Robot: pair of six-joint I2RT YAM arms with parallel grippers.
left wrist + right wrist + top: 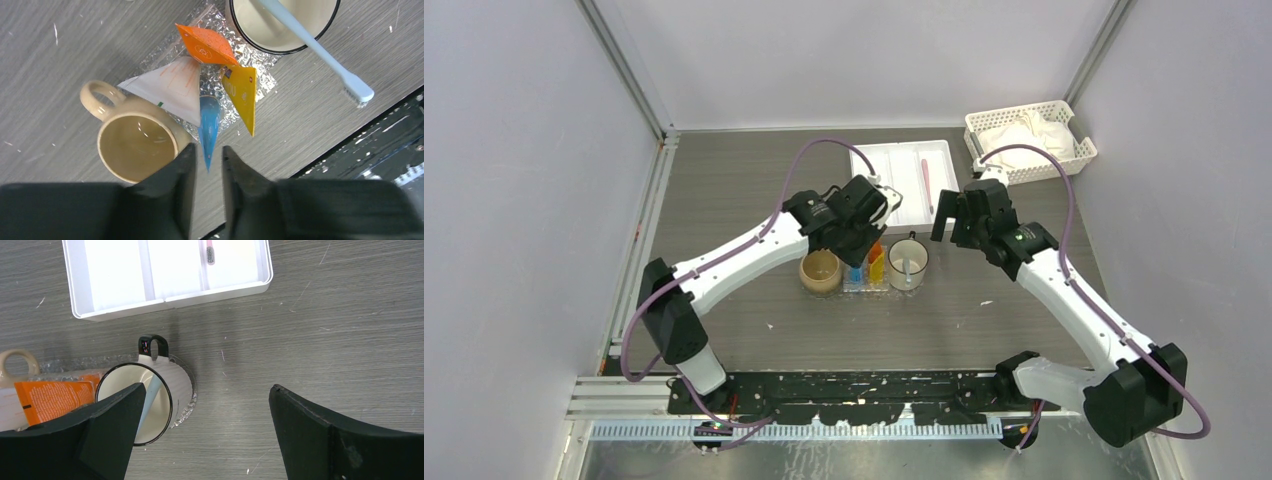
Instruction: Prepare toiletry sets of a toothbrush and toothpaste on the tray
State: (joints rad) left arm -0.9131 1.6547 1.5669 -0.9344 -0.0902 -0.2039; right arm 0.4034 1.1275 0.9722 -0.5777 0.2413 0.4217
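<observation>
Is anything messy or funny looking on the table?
Yes. The toothpaste tubes stand jumbled on the clear tray, leaning different ways, crowded between the beige mug and the white mug. The light blue toothbrush leans far out over the white mug's rim. Nothing looks spilled or broken.

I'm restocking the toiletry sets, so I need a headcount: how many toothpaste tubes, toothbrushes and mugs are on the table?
Toothpaste tubes: 4 (orange tube, white tube, blue tube, yellow tube)
Toothbrushes: 2 (pale toothbrush, pink toothbrush)
Mugs: 2 (beige mug, white mug)
Total: 8
</observation>
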